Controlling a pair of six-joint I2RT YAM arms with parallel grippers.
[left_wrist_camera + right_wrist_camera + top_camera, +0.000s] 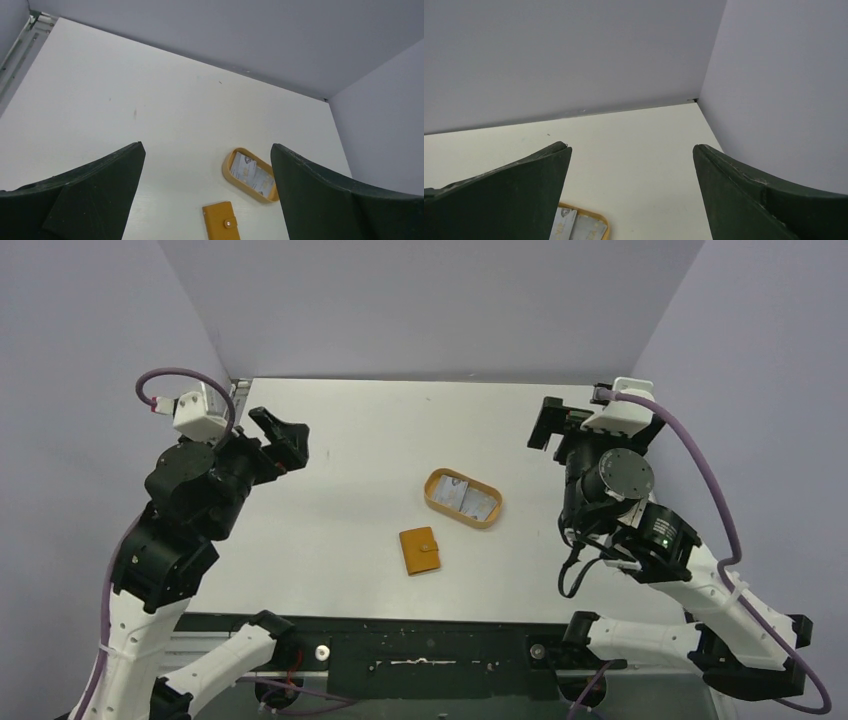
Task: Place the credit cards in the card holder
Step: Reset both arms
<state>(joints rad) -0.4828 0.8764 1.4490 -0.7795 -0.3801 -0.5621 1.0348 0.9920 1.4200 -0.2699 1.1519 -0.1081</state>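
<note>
The left gripper (206, 147) is wide open and holds nothing, up over the left side of the white table (330, 520). The right gripper (631, 147) is wide open and empty too, over the right side. The cards (466, 497) lie in a tan tray (228, 172) near the middle. The orange holder (420, 550) lies shut near the tray, closer to the arms. Plain grey walls (430, 300) stand on three sides.

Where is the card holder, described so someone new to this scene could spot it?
Look at the middle of the white table. Just on the near side of the oval tan-rimmed tray lies the card holder, closed and flat. It is the only solid orange-brown square, with a small snap tab; the tray is oval and holds pale cards.
</note>
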